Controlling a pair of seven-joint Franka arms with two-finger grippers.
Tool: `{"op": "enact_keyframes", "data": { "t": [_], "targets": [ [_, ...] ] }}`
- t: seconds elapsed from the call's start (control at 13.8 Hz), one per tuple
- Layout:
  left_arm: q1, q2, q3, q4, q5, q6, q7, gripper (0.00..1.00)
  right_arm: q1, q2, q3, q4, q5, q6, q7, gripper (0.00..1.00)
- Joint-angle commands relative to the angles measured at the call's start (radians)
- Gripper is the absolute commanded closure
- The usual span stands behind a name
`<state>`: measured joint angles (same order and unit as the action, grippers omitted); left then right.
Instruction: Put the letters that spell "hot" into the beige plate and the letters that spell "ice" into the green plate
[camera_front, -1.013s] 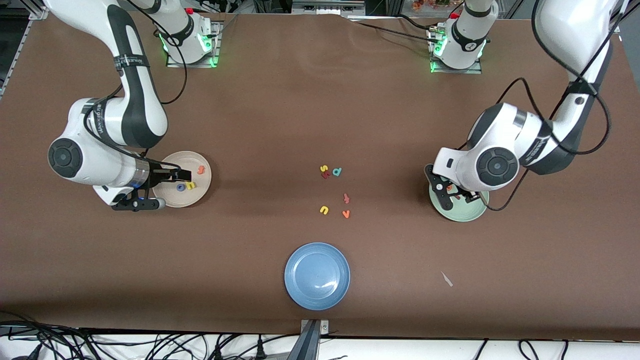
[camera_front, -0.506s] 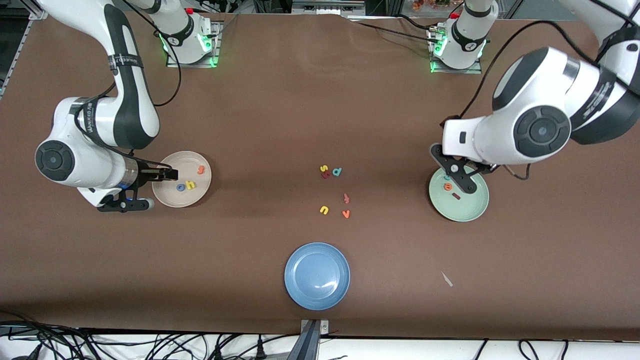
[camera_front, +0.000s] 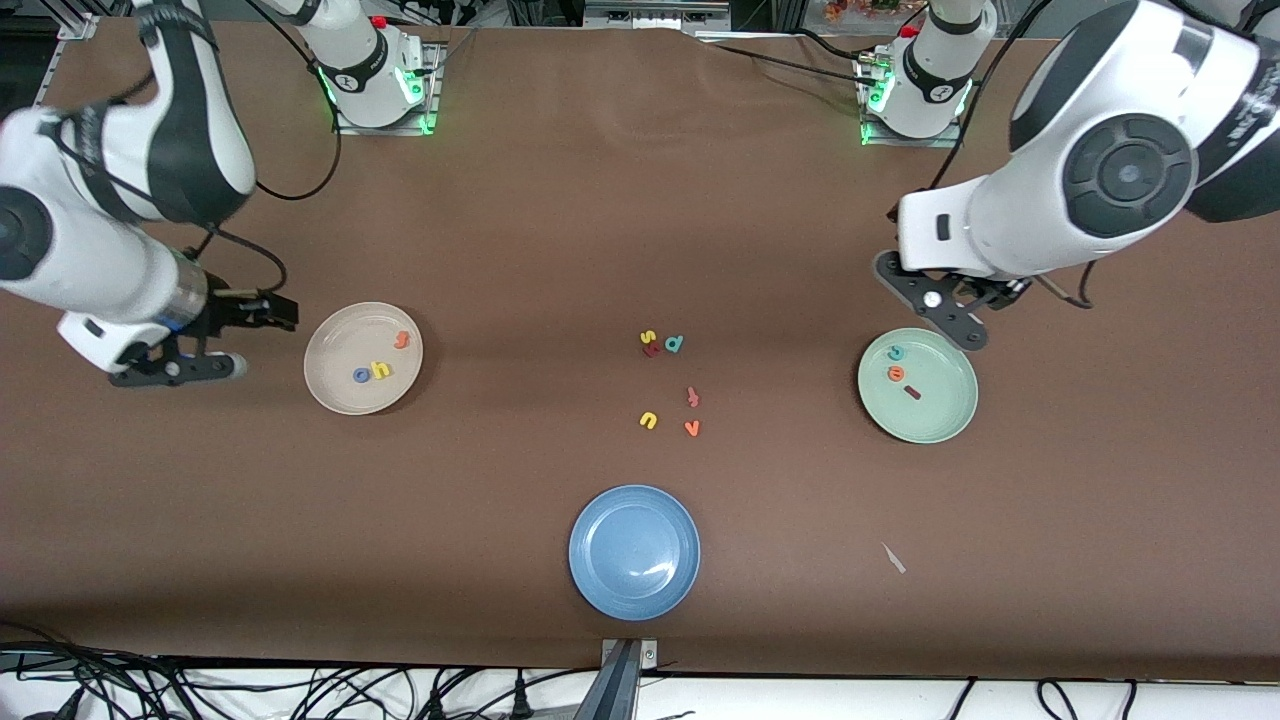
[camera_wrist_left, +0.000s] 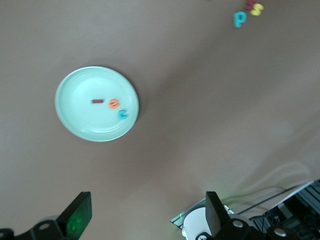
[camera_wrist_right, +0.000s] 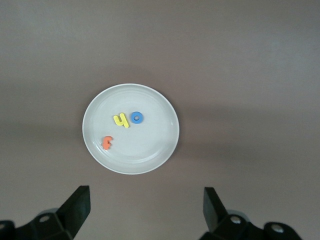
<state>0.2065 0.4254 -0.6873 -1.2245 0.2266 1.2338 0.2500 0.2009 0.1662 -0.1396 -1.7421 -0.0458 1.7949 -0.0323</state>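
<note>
The beige plate (camera_front: 340, 395) (camera_wrist_right: 150, 147) holds the yellow h (camera_front: 380, 370) (camera_wrist_right: 121, 120), blue o (camera_front: 361, 375) (camera_wrist_right: 137, 118) and orange t (camera_front: 402, 339) (camera_wrist_right: 107, 142). In the green plate (camera_front: 940, 415) (camera_wrist_left: 82, 125) lie the teal c (camera_front: 896, 352) (camera_wrist_left: 123, 114), orange e (camera_front: 896, 374) (camera_wrist_left: 114, 104) and dark red i (camera_front: 912, 392) (camera_wrist_left: 98, 101). My right gripper (camera_front: 272, 312) (camera_wrist_right: 145, 200) hangs open and empty over bare table beside the beige plate. My left gripper (camera_front: 985, 295) (camera_wrist_left: 146, 212) hangs open and empty over the table just off the green plate's rim.
Loose letters lie mid-table: yellow s (camera_front: 648, 337), teal d (camera_front: 674, 344), a red-orange t-like letter (camera_front: 692, 397), yellow u (camera_front: 648, 420), orange v (camera_front: 691, 428). A blue plate (camera_front: 634, 551) sits nearer the front camera. A small pale scrap (camera_front: 893, 558) lies beside it.
Both grippers have risen and drawn back off their plates, empty. The right one moved toward the right arm's end of the table; the left one moved toward its base.
</note>
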Motion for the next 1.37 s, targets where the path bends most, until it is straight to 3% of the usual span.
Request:
{"op": "enact_keyframes", "data": {
  "t": [0.0,0.22,0.43,0.58,0.72,0.87,1.01,1.3],
  "targets": [
    [-0.051,-0.049,0.142,-0.012,-0.036,0.096,0.003,0.00,-0.049,-0.144,0.026,-0.050,-0.022,-0.052,0.012,0.00],
    [-0.221,-0.177,0.421,-0.114,-0.099,0.306,-0.008,0.00,-0.069,-0.188,0.034,0.018,-0.063,-0.199,0.009,0.00],
    [-0.265,-0.264,0.592,-0.234,-0.312,0.335,-0.046,0.00,-0.090,-0.228,0.046,0.039,-0.059,-0.265,0.009,0.00],
    [-0.263,-0.376,0.608,-0.355,-0.306,0.384,-0.147,0.00,-0.092,-0.217,0.046,0.097,-0.036,-0.337,0.009,0.00],
    [-0.263,-0.456,0.605,-0.383,-0.255,0.377,-0.260,0.00,-0.092,-0.195,0.046,0.122,-0.014,-0.364,0.009,0.00],
    [-0.263,-0.464,0.600,-0.392,-0.247,0.381,-0.261,0.00,-0.095,-0.191,0.046,0.119,0.032,-0.367,0.015,0.00],
    [-0.259,-0.464,0.600,-0.476,-0.254,0.467,-0.253,0.00,-0.130,-0.189,0.046,0.109,0.095,-0.359,0.015,0.00],
    [-0.237,-0.474,0.597,-0.483,-0.242,0.475,-0.225,0.00,-0.118,-0.172,0.048,0.105,0.086,-0.342,0.023,0.00]
  ]
}}
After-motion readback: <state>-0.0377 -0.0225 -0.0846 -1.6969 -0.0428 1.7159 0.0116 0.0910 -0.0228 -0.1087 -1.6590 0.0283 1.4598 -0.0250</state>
